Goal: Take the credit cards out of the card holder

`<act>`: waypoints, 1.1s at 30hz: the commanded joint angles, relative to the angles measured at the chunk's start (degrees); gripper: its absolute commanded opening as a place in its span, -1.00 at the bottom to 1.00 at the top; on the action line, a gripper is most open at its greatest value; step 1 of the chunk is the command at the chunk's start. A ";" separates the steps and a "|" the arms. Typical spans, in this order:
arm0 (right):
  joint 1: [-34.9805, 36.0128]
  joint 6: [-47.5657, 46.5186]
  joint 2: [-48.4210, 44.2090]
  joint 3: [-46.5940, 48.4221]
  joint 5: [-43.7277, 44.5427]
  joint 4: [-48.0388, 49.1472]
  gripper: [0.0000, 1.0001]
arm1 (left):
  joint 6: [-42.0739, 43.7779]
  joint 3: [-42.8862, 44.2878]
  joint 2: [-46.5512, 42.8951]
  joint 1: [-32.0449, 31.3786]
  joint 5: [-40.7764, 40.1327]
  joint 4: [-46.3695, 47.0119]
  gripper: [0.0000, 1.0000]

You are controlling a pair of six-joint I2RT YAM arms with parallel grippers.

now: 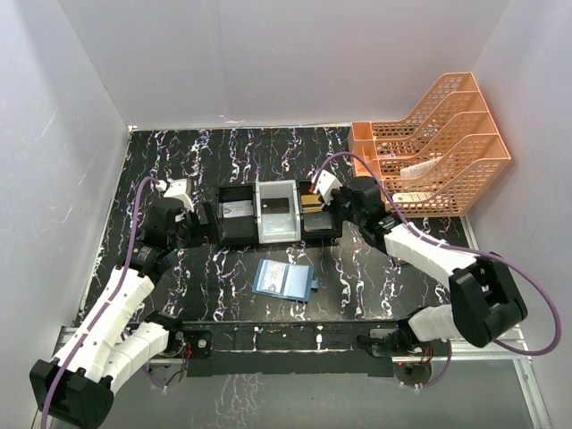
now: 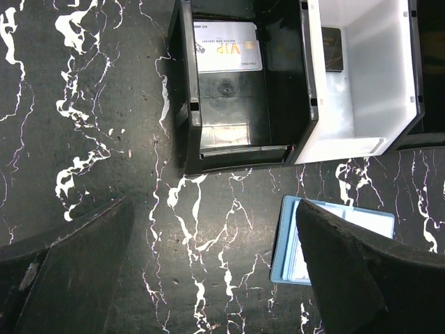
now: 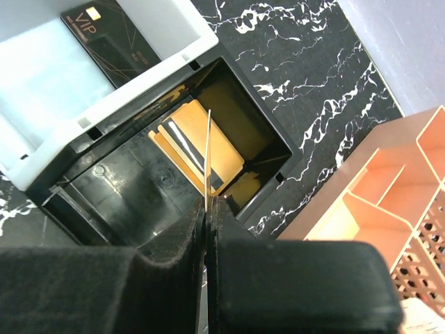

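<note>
A black, white-veined marble table point(image 1: 375, 268) inside white walls carries an orange mesh file rack point(image 1: 438, 143) at its far right corner, with two white-and-black arms reaching in from the near edge. Across the middle stands a three-compartment tray point(image 1: 237, 239), black at both ends and white in the centre. The blue card holder point(image 1: 283, 279) lies opened flat on the table just on the near side of the tray, between the two arms. Seen from the left wrist, one corner of it point(image 2: 292, 243) shows beneath a finger, and its inner pockets look pale. From above, a printed card can be seen in one of them. The left gripper point(image 2: 215, 278) hangs over the bare table just left of the tray's left compartment, its fingers spread wide and holding nothing. The right gripper point(image 3: 208, 209) is poised above the tray's right black compartment, fingers pressed together on a credit card point(image 3: 208, 153) that is seen edge-on as a thin upright line. Below it, gold cards point(image 3: 229, 156) lie overlapping on the compartment floor, one showing a dark stripe. A silver-grey card point(image 2: 228, 46) marked VIP rests at the far end of the left compartment. A dark card point(image 3: 104, 35) lies at the far end of the white one.
</note>
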 commanded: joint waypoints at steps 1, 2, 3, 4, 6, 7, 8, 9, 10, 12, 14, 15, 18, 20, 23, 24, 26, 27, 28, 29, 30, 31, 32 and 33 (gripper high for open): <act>-0.07 -7.81 3.50 4.82 -0.46 3.98 -1.00 | 1.03 -0.27 -0.56 0.24 -0.15 0.05 0.97; -0.09 -8.73 4.70 5.36 -0.35 4.08 -1.00 | 1.07 -0.27 -0.56 0.22 -0.04 0.13 0.97; -0.10 -9.70 5.68 6.09 -0.32 3.89 -1.00 | 1.08 -0.27 -0.60 0.17 0.01 0.21 0.97; -0.11 -10.33 6.66 6.55 -0.83 3.83 -1.00 | 1.16 -0.29 -0.50 0.20 -0.05 0.23 0.97; -0.09 -11.28 8.33 6.85 -1.70 5.50 -1.00 | 1.25 -0.14 -0.33 0.22 -0.37 0.15 0.97; -0.07 -11.69 9.23 6.76 -1.67 6.70 -1.00 | 1.30 -0.06 -0.33 0.22 -0.58 0.07 0.97; -0.12 -11.90 10.20 7.04 -1.22 7.52 -1.00 | 1.34 -0.03 -0.38 0.24 -0.69 0.06 0.97; -0.06 -12.36 11.34 7.77 -0.84 7.17 -1.00 | 1.34 -0.11 -0.39 0.24 -0.78 0.12 0.97; -0.04 -12.94 12.31 8.78 -0.72 6.44 -1.00 | 1.36 -0.12 -0.37 0.24 -0.80 0.18 0.97; -0.07 -13.70 14.55 9.93 -0.17 6.68 -1.00 | 1.33 -0.10 -0.50 0.18 -0.80 0.19 0.97; -0.09 -14.39 16.44 10.37 -0.35 7.95 -1.00 | 1.42 -0.15 -0.42 0.23 -0.55 0.31 0.97; -0.08 -14.90 17.33 10.83 -0.79 8.19 -1.00 | 1.49 -0.13 -0.38 0.23 -0.46 0.36 0.97; 0.03 -15.94 20.05 12.48 -0.95 8.24 -1.00 | 1.58 -0.10 -0.14 0.20 -0.32 0.32 0.97; 0.04 -17.06 21.50 13.41 -0.64 8.50 -1.00 | 1.66 -0.09 0.01 0.24 -0.11 0.40 0.97; 0.09 -18.71 23.21 13.98 0.57 9.89 -1.00 | 1.69 -0.07 0.06 0.23 0.03 0.41 0.97; 0.04 -19.08 23.28 13.94 1.36 10.64 -1.00 | 1.74 -0.03 0.07 0.24 -0.01 0.41 0.97; 0.21 -19.77 25.36 14.78 1.38 9.59 -1.00 | 1.74 -0.14 -0.06 0.24 -0.15 0.40 0.97; 0.17 -19.87 25.74 15.06 1.25 9.24 -1.00 | 1.70 -0.18 -0.10 0.24 -0.13 0.40 0.97; 0.23 -20.11 26.01 15.29 1.06 8.77 -1.00 | 1.69 -0.16 -0.11 0.24 -0.23 0.40 0.97; 0.28 -20.67 26.19 15.51 1.04 8.21 -1.00 | 1.77 -0.28 -0.13 0.22 -0.19 0.47 0.97; 0.30 -21.09 26.36 15.41 1.27 8.23 -1.00 | 1.78 -0.17 -0.13 0.24 -0.19 0.49 0.97; 0.25 -21.54 26.63 15.38 1.47 8.27 -0.98 | 1.78 -0.12 -0.07 0.24 -0.19 0.37 0.97; 0.29 -22.04 26.89 15.38 1.50 8.03 -0.96 | 1.78 -0.17 -0.03 0.24 -0.19 0.34 0.97; 0.31 -22.30 27.11 15.50 1.51 7.75 -0.96 | 1.78 -0.20 -0.02 0.24 -0.17 0.32 0.97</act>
